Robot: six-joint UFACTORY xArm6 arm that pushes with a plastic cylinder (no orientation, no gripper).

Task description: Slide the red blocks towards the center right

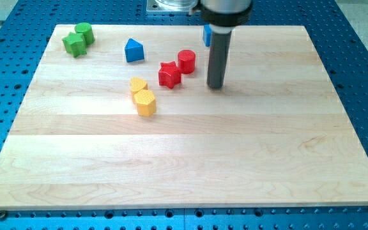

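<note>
A red star block (169,74) and a red cylinder (186,61) sit touching, above the board's centre. My tip (216,85) rests on the wooden board (235,147), just to the right of the red cylinder and a little lower, not touching either red block.
A blue house-shaped block (133,50) lies left of the red pair. A second blue block (206,34) is partly hidden behind the rod. Two yellow blocks (142,97) sit lower left of the star. A green star and green cylinder (78,39) sit at the top left corner.
</note>
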